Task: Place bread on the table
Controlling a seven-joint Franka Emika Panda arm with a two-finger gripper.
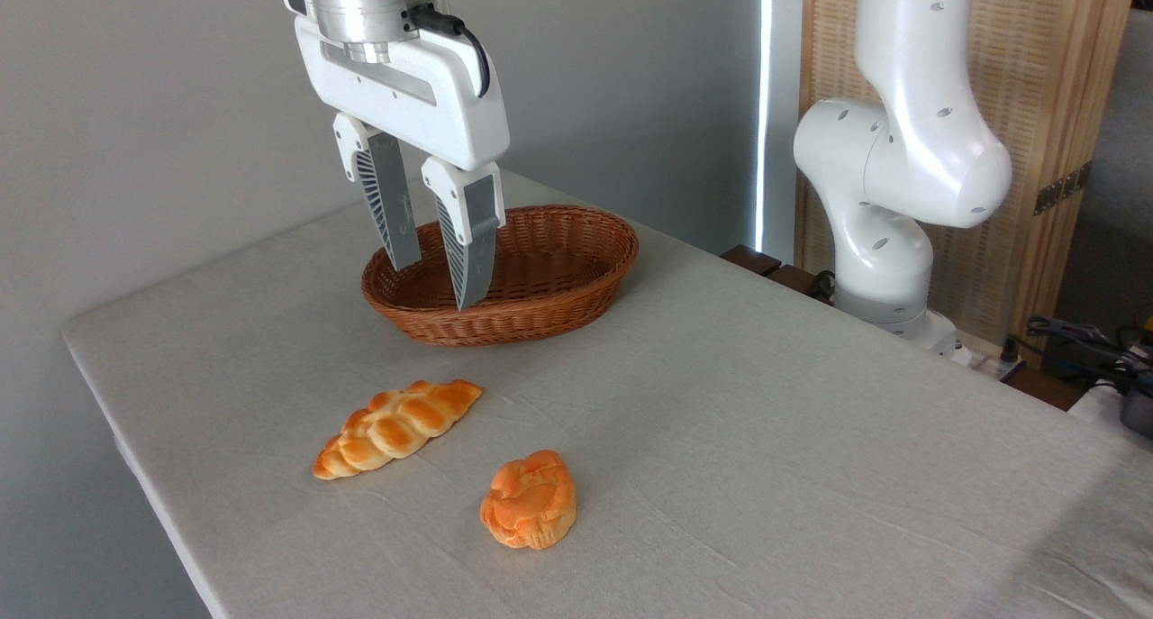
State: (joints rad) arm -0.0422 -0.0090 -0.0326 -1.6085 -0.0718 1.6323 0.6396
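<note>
**Bun on the cloth, jaws hanging empty over the basket**

From where I stand, the gripper hangs with its two ribbed fingers pointing down and spread a little apart, nothing between them. Directly behind and beneath the fingertips sits the brown oval wicker basket, and the tips overlap its near-left rim in my line of sight; whether they dip inside it I cannot tell.

The bread, a small round orange-golden bun with a knotted top, lies on the table, well in front of the jaws and slightly to their right, clear of the basket. A long braided golden loaf lies on the cloth too, closer to the jaws than the bun and a little to their left, apart from both bun and basket.
</note>
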